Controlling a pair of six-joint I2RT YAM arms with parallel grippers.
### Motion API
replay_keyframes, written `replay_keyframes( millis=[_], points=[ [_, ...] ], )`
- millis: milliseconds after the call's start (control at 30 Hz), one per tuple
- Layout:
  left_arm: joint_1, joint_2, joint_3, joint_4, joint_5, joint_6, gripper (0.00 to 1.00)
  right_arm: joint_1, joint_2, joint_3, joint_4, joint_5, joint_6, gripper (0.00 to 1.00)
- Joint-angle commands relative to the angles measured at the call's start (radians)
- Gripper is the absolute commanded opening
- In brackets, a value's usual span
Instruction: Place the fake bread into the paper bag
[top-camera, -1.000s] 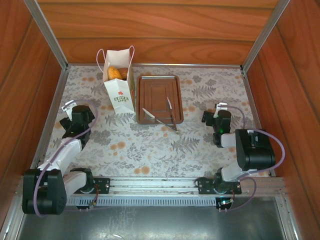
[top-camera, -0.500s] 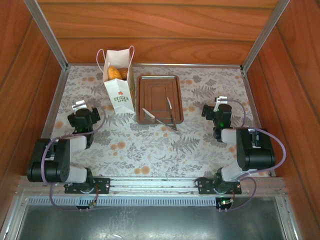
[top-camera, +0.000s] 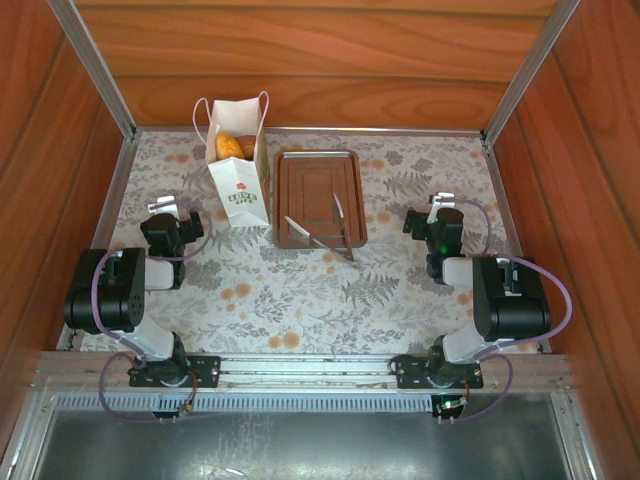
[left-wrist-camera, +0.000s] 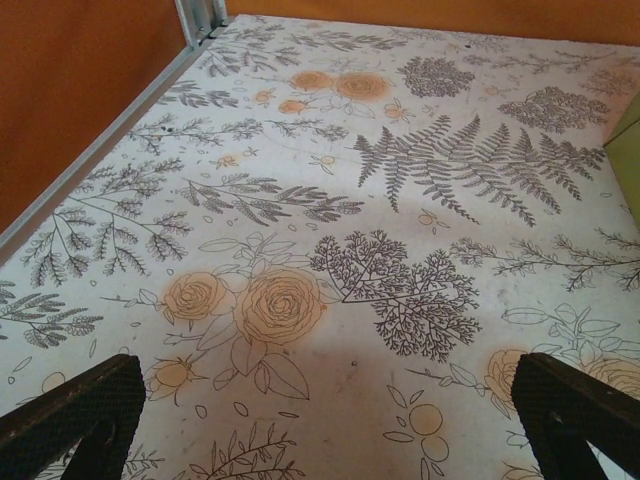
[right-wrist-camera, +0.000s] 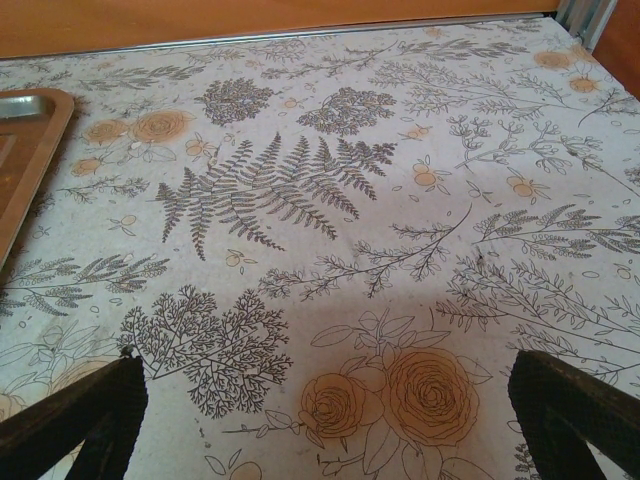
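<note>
While your right arm holds its pose, your left arm has folded back, elbow tucked up, on the near left of the paper bag (top-camera: 240, 192). Left tool (top-camera: 161, 209) and right tool (top-camera: 441, 206): both wide, nothing held, over bare table (top-camera: 300, 300). Fake bread (top-camera: 234, 146) sits in the bag's open mouth. Tray (top-camera: 318, 190) just right of the bag: no bread, tongs (top-camera: 322, 238) across its near edge. Judgement: loading looks finished and the arms are parking.
</note>
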Motion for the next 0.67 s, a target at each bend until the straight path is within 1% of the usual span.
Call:
replay_keyframes(
  millis=[0, 633],
  points=[
    [-0.005, -0.016, 0.008, 0.025, 0.02, 0.015, 1.0, -0.008, -0.016, 0.002, 0.0, -0.009, -0.008, 1.0],
    [-0.011, -0.012, 0.012, 0.023, 0.014, 0.024, 1.0, -0.009, -0.018, 0.004, -0.006, -0.01, -0.009, 1.0]
  ],
)
